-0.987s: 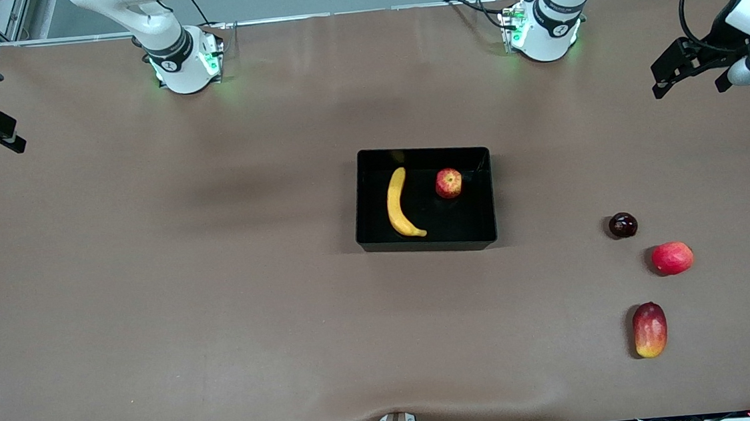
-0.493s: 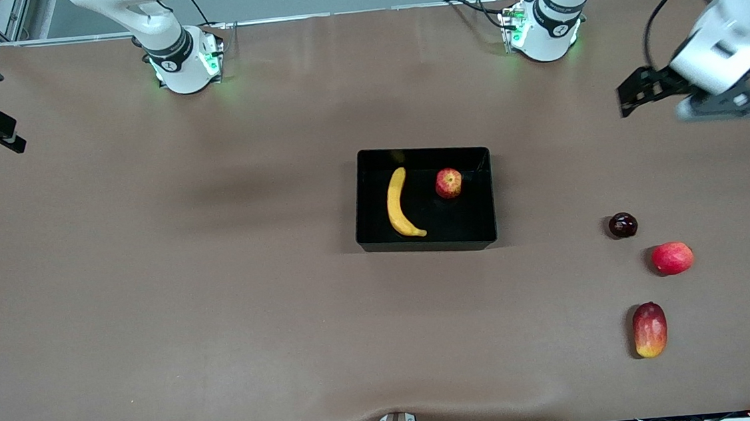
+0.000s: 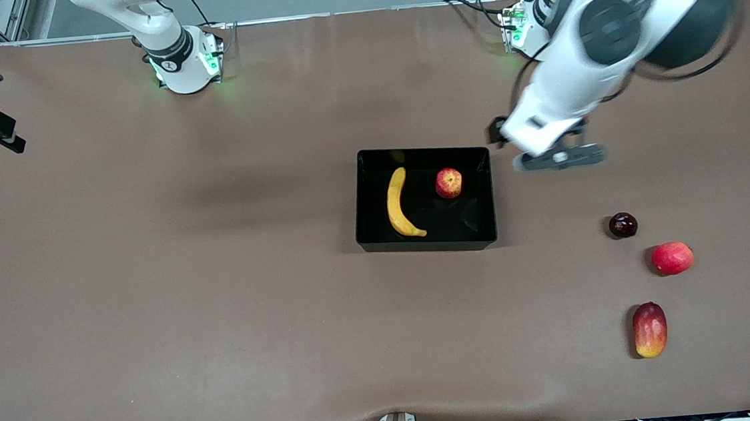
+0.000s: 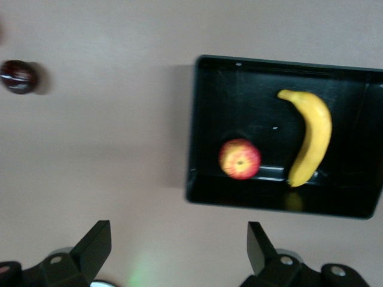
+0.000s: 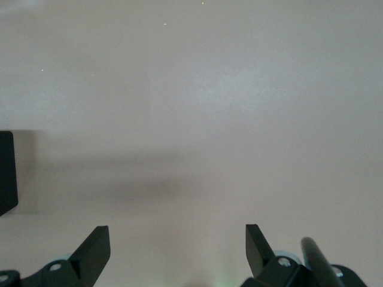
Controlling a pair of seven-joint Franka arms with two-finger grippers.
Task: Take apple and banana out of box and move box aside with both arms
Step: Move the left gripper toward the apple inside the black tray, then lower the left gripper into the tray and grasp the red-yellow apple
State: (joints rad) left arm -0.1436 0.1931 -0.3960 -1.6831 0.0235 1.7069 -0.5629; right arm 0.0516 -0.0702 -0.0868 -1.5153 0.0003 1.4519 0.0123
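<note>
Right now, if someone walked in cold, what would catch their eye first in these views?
The black box mid-table, with the banana and the apple lying apart inside it. Next, the left gripper, open, up over the bare table beside the box toward the left arm's end. The right gripper waits, open, at the right arm's end.

Even overhead light, soft shadows on the brown surface (image 3: 220, 283), faint glare near the bases, left arm (image 3: 602, 38) motion-blurred, left wrist view slightly soft, box (image 3: 427, 241) interior glossy
</note>
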